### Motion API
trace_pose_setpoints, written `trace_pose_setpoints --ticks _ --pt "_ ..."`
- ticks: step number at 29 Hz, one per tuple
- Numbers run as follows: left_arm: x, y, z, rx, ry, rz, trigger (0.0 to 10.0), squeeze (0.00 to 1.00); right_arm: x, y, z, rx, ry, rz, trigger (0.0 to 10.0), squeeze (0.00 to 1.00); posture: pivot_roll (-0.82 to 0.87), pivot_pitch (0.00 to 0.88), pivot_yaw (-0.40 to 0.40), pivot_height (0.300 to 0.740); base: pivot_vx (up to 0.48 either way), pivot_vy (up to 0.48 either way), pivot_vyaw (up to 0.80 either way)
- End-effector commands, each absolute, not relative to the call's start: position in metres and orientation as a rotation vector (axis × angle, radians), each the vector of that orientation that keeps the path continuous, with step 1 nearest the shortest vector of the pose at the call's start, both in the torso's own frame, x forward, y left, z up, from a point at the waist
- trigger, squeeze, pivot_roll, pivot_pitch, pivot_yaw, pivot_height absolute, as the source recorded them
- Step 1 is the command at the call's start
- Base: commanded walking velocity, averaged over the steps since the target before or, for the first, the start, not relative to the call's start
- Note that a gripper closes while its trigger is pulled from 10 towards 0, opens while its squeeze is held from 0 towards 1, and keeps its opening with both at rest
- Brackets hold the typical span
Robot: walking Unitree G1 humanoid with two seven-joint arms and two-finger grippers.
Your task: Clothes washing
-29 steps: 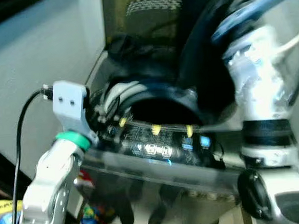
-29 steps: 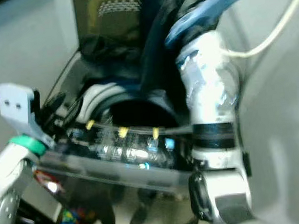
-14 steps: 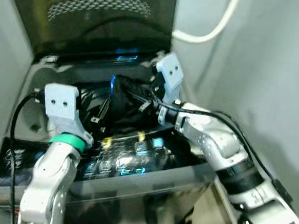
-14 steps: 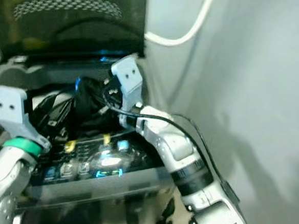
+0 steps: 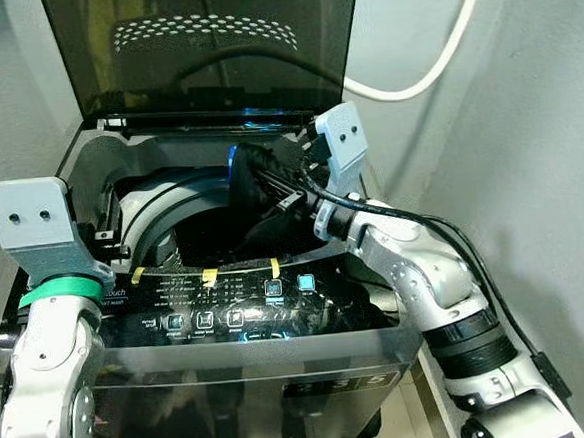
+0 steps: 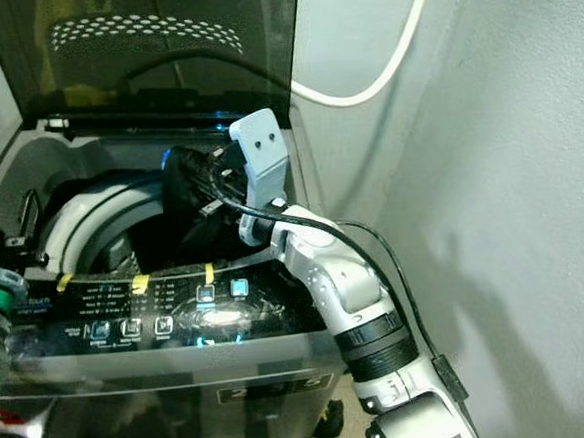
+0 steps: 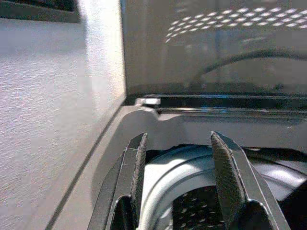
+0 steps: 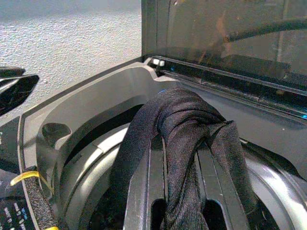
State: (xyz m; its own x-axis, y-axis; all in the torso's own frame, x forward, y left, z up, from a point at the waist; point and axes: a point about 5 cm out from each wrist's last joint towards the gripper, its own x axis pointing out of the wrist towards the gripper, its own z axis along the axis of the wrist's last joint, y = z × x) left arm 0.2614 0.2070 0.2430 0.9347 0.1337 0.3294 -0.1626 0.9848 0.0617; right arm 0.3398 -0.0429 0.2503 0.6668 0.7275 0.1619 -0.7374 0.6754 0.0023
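One top-loading washing machine (image 5: 279, 325) stands with its dark lid (image 5: 210, 49) raised; one black garment (image 8: 187, 124) hangs over its drum (image 5: 161, 213) mouth, pinched between the closed fingers of the right gripper (image 8: 182, 191); the left gripper (image 7: 180, 179), fingers spread and holding nothing, hovers at the tub's left rim; three yellow tape strips (image 5: 208, 277) mark the lit control panel (image 5: 238, 313); one white hose (image 5: 431, 59) crosses the wall.

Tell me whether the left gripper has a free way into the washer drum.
Probably yes: the left gripper hangs open over the drum, lid raised; the right gripper holds the black garment on the far side.
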Motion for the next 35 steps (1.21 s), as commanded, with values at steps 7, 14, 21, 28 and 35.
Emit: trace_pose_setpoints --ticks 7,14,21,28,35 --pt "0.261 0.214 0.242 0.131 -0.308 0.191 10.0 0.00 0.344 -0.043 0.270 0.142 -0.195 0.810 10.0 0.00 0.21 0.033 -0.017 0.740 0.000 0.000 0.00" --pt "0.264 0.214 0.243 0.141 -0.299 0.171 10.0 0.00 0.358 -0.043 0.318 0.180 -0.331 0.765 10.0 0.00 0.21 0.033 -0.011 0.740 0.000 0.000 0.00" --pt "0.266 0.206 0.236 0.203 -0.223 0.056 10.0 0.00 0.380 -0.082 0.388 0.165 -0.488 0.601 10.0 0.00 0.21 0.034 -0.016 0.740 0.000 0.000 0.00" --pt "0.266 0.196 0.234 0.217 -0.162 -0.061 10.0 0.00 0.361 -0.061 0.316 -0.313 -0.102 1.064 10.0 0.00 0.21 0.035 -0.006 0.740 0.000 0.000 0.00" --pt "0.269 0.193 0.236 0.218 -0.160 -0.085 10.0 0.00 0.347 -0.052 0.269 -0.431 0.062 1.251 10.0 0.00 0.21 0.033 0.000 0.740 0.000 0.000 0.00"
